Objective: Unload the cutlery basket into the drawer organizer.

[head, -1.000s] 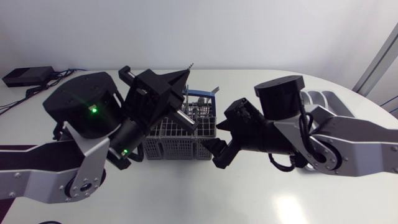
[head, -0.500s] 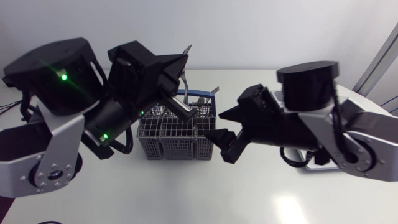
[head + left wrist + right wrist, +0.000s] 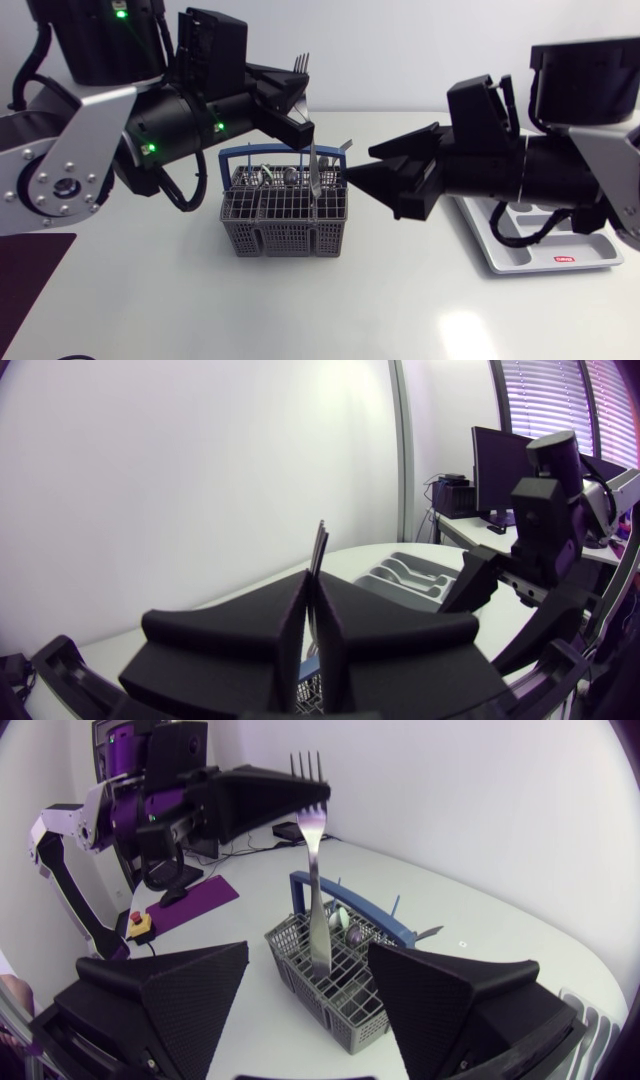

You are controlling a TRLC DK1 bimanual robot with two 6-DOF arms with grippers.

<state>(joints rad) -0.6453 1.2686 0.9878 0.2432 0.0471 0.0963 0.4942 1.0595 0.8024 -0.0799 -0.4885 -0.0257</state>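
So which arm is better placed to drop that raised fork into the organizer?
Right, likely after a handover: the right pincer is open beside the fork the left pincer holds, and the organizer lies by the right arm.

Middle of the counter (image 3: 400,310): cutlery basket (image 3: 285,215), cutlery upright in it. To the right, well apart, near the counter edge: drawer organizer (image 3: 500,250). Above the basket's right half: left jaws, a fork (image 3: 302,64) between them, tines up. Between basket and organizer: right jaws.
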